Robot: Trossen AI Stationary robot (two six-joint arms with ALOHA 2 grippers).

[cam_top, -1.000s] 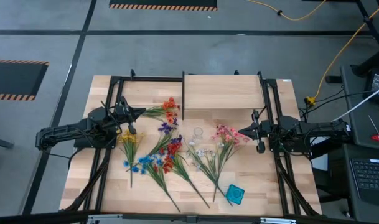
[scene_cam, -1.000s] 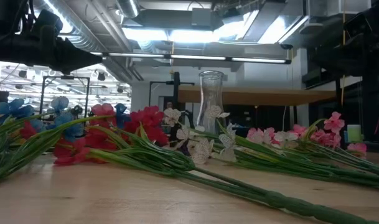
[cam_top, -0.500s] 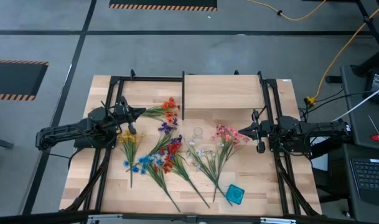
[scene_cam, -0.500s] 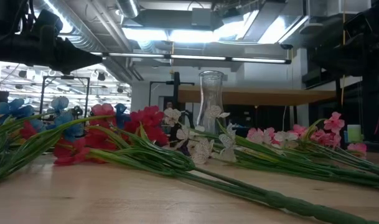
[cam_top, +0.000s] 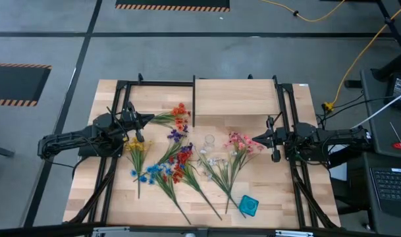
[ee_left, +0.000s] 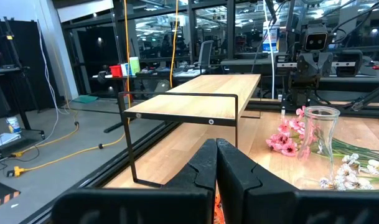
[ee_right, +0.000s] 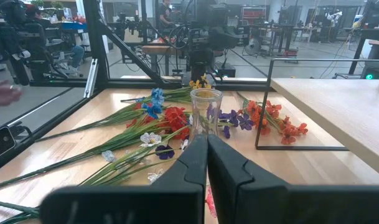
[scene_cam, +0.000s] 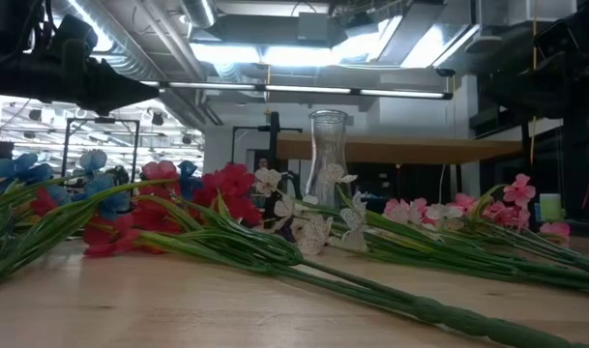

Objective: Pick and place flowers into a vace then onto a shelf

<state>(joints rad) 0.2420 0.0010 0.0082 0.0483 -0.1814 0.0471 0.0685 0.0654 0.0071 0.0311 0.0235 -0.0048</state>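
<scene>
Nothing looks started: the flowers (cam_top: 180,161) lie scattered on the table around the empty glass vase (cam_top: 209,140), the shelf (cam_top: 236,97) behind is bare, and the left gripper (cam_top: 149,118) and right gripper (cam_top: 255,139) hover pinched together, holding nothing.

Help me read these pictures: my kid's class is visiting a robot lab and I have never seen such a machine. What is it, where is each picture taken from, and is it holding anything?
It is a robot with two dark arms at a wooden table. One picture looks straight down, one looks level across the tabletop, and two come from cameras on the wrists. The left gripper and the right gripper are both shut and hold nothing; each waits at its own side. Loose artificial flowers lie across the table around an empty clear glass vase, which stands upright. A teal square thing lies near the front edge. Behind the vase is a raised wooden shelf on thin black posts, with nothing on it yet.
</scene>
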